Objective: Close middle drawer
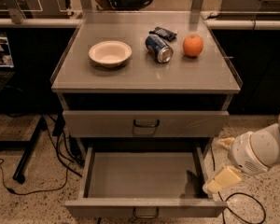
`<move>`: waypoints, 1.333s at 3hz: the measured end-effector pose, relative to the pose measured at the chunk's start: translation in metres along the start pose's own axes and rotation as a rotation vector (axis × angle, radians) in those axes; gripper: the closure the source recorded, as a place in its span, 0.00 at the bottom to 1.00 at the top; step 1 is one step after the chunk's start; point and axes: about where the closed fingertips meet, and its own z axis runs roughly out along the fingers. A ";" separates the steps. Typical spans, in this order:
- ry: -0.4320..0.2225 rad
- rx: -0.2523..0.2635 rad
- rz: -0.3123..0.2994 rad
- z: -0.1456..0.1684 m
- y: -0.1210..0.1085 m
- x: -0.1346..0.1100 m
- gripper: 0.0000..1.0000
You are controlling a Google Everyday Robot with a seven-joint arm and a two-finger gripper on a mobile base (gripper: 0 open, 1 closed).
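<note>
The middle drawer [144, 207] is pulled far out at the bottom of the camera view. It is a shallow grey tray, empty inside, with a small dark loop handle [146, 213] at the centre of its front. Above it the top drawer [146, 123] is shut. My gripper [223, 160] is at the right, just outside the open drawer's right wall and near its front corner. Its two tan fingers [222, 178] stand apart and hold nothing. The white arm [261, 148] behind it comes in from the right edge.
On the cabinet top [144, 78] stand a white bowl [110, 53], a tipped blue can [158, 48], a dark snack packet [163, 32] and an orange [192, 45]. Cables [46, 143] and a black stand leg [28, 153] lie on the floor to the left. A cable [242, 204] lies below the gripper.
</note>
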 end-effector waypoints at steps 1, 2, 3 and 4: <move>0.000 0.000 0.000 0.000 0.000 0.000 0.40; 0.000 0.000 0.000 0.000 0.000 0.000 0.71; 0.000 0.000 0.000 0.000 0.000 0.000 0.94; -0.005 0.045 0.029 0.014 0.001 0.014 1.00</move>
